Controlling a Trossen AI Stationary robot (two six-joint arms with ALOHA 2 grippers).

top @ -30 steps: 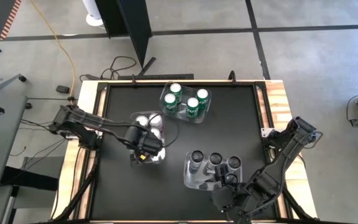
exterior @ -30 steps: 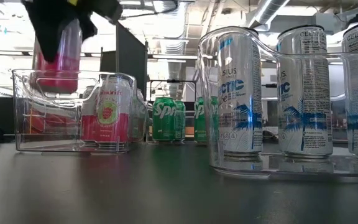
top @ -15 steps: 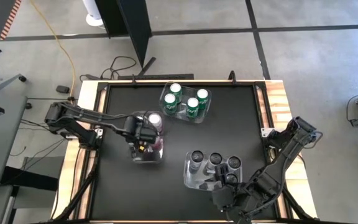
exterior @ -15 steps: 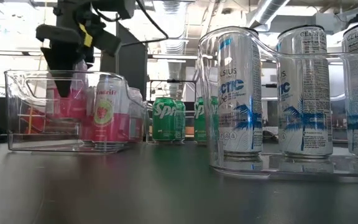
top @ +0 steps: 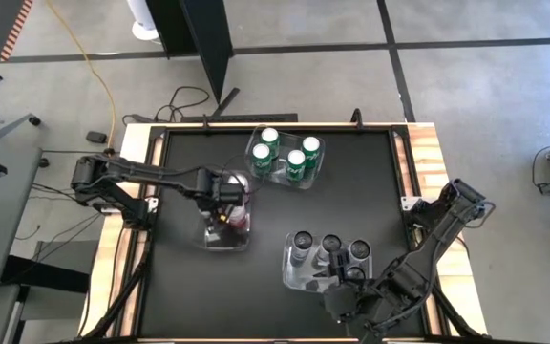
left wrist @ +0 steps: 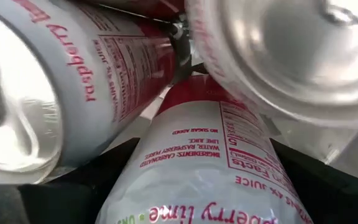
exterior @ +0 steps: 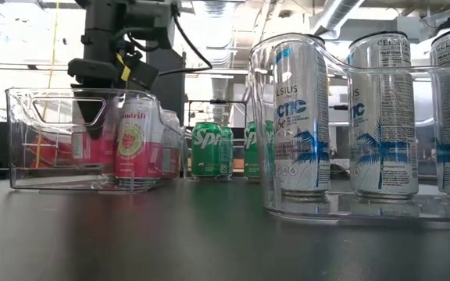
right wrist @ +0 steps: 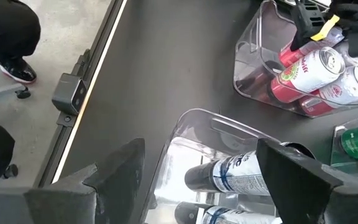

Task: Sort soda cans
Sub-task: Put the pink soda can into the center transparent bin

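Note:
My left gripper [top: 222, 203] reaches straight down into the clear bin [top: 208, 239] at the table's left and is shut on a red-pink soda can [left wrist: 204, 155]. Other red-pink cans [exterior: 135, 144] stand upright in that bin beside it. Green cans [top: 285, 155] stand in a clear bin at the far middle. Silver-white cans [top: 330, 250] with blue markings stand in a third clear bin at the near right. Over that bin's near edge my right gripper [right wrist: 197, 180] hovers open, slanting down, with nothing between its fingers. My left gripper pinches the red-pink can's side wall [left wrist: 166, 186] between its two fingers [left wrist: 73, 193], which come from above and run along the upright can. The can stands low inside the bin, among the other red-pink cans. Whether its bottom rests on the bin floor I cannot tell.
The black tabletop [top: 351, 191] lies bare between the three bins. A wooden frame [top: 433, 172] runs round the table. In the right wrist view a person's dark shoe [right wrist: 17, 71] shows on the floor beyond the table's edge.
My left gripper has carried the red-pink can down from above the bin's rim into the bin, moving a little toward the table's far edge. It has stayed shut on the can, which has kept upright. The bin has shifted slightly on the table.

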